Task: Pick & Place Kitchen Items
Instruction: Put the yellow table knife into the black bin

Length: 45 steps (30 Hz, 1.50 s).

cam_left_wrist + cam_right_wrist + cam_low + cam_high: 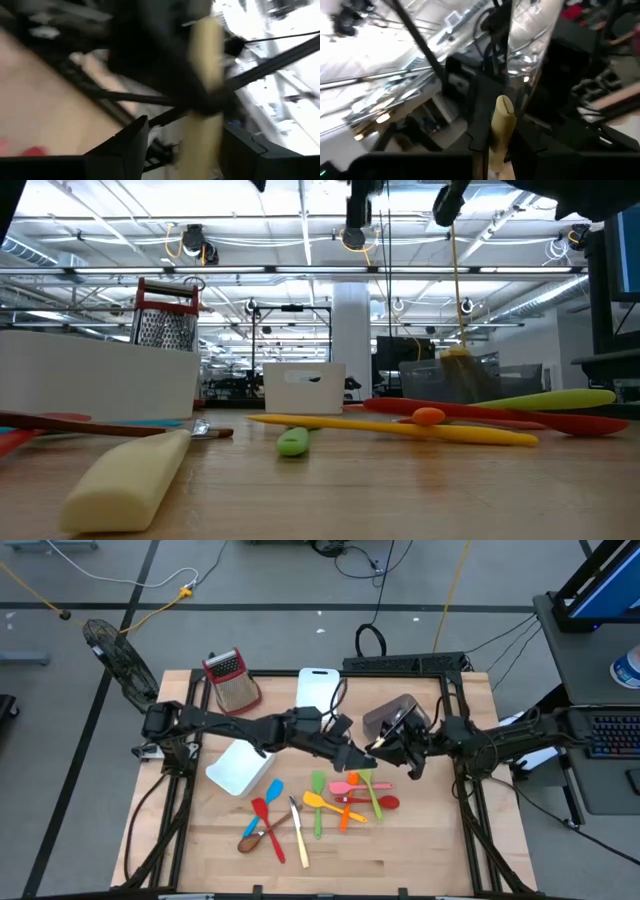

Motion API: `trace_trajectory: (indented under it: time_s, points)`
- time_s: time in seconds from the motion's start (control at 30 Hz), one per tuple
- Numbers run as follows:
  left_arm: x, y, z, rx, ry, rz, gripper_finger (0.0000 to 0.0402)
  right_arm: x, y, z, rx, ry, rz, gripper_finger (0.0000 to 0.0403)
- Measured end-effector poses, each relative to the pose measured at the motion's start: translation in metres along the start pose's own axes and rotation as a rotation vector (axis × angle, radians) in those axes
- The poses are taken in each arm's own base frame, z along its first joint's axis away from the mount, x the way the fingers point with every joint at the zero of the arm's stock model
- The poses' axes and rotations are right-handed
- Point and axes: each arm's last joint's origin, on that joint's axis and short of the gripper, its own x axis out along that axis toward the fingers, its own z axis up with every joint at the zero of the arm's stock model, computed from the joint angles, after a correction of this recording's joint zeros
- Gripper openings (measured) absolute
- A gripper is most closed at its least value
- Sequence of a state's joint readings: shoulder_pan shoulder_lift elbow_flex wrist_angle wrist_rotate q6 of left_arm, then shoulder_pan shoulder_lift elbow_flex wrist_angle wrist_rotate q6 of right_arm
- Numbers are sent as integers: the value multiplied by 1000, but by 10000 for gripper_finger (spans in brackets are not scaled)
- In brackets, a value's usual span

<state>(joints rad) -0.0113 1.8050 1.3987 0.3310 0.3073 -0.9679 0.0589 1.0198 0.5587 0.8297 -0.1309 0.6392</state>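
Observation:
A cream utensil (500, 127) hangs in the air over the middle of the table, between my two grippers. My right gripper (495, 150) reaches in from the table's right (388, 746) and is shut on it. My left gripper (185, 137) comes from the left (357, 754) and is open, its fingers on either side of the same utensil (205, 75). Below them, on the table, lie the other kitchen items: a green, yellow, orange, pink and red cluster (348, 795) and a blue, red, cream and brown cluster (272, 825). My right gripper pinches the cream utensil's shaft (496, 142) between its two fingers. A slotted end (504, 105) sticks out beyond the fingertips. The utensil is lifted clear of the table. My left gripper stands around the utensil; whether a finger (240, 150) touches it I cannot tell.
A white bin (240, 768) lies left of the grippers, a white cutting board leans at the far edge, and a clear grey bin (392, 718) is behind the right gripper. The metal grater (232, 680) stands at the far left. Bare wood (420, 850) lies toward the near edge.

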Motion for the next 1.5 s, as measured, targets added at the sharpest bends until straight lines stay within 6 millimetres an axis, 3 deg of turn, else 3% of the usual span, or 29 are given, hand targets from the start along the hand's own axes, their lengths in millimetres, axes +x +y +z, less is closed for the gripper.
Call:
trace_trajectory:
  time_s: [0.4, 0.83, 1.03, 1.37, 1.5]
  points:
    - [-11, 21, 23, 144, -33, 76, 208, -34, -11, 17, 191, 58, -256, 37]
    - [-17, 30, 36, 335, -47, 112, 209, -65, -42, 22, 542, 100, -508, 37]
    - [-20, 36, 38, 389, -25, 148, 209, -82, -65, 4, 783, 75, -534, 37]
    - [-24, 46, 37, 467, 41, 215, 209, -125, -94, -43, 1173, -222, -407, 37]
    - [-26, 49, 40, 463, 35, 225, 209, -125, -93, -40, 1243, -256, -364, 37]
